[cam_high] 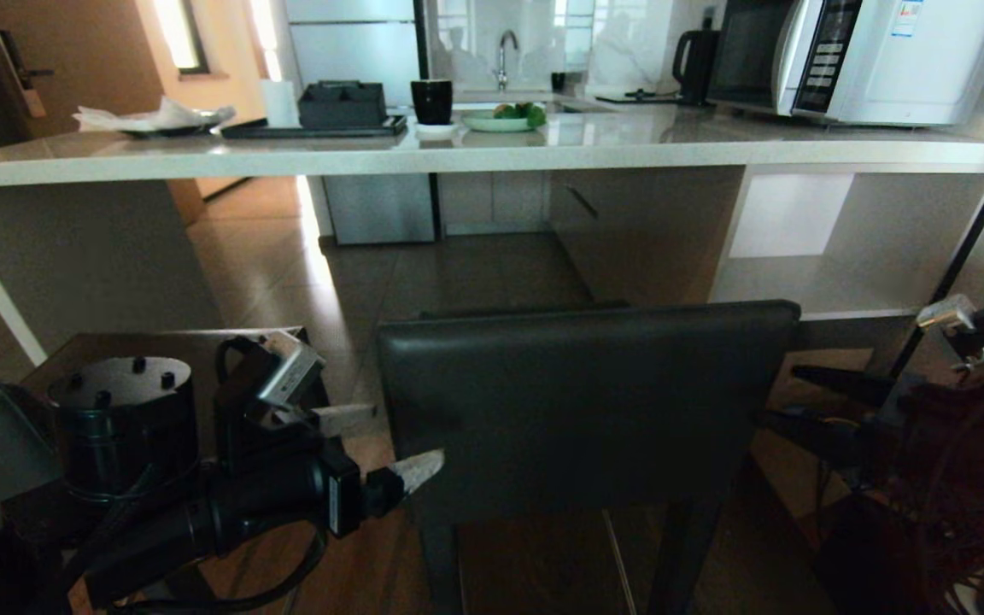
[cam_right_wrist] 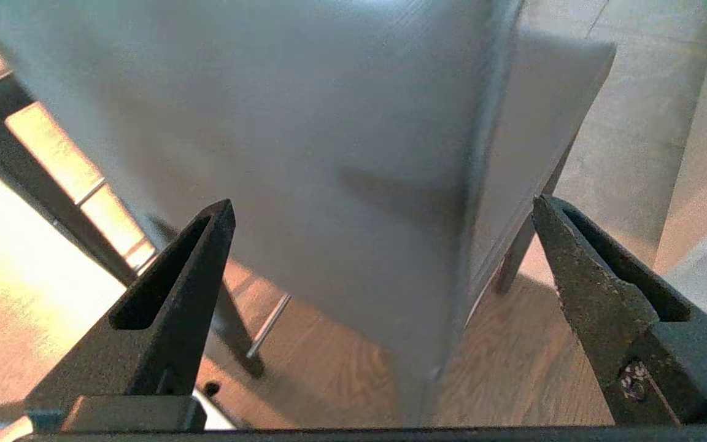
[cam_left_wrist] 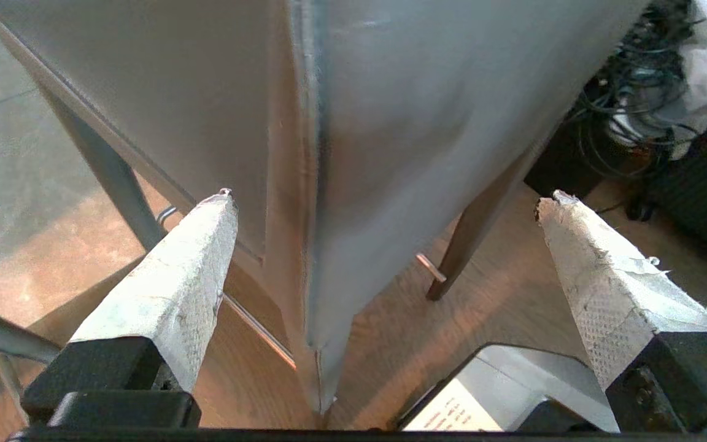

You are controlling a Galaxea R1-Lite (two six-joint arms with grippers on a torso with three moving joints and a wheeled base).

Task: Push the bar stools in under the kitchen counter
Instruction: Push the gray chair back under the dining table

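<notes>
One bar stool stands right in front of me, its dark leather backrest facing me, out from under the kitchen counter beyond it. My left gripper is open at the backrest's left edge. In the left wrist view that gripper straddles the stool's corner. My right gripper is open at the right edge. Through the right wrist camera its dark fingers spread either side of the stool's corner, gripper. I cannot tell whether they touch. A second dark stool top shows at left, partly behind my left arm.
On the counter stand a microwave, a kettle, a black cup, a plate of green fruit and a tray with a black box. A black pole slants at right. Tangled cables lie on the wooden floor.
</notes>
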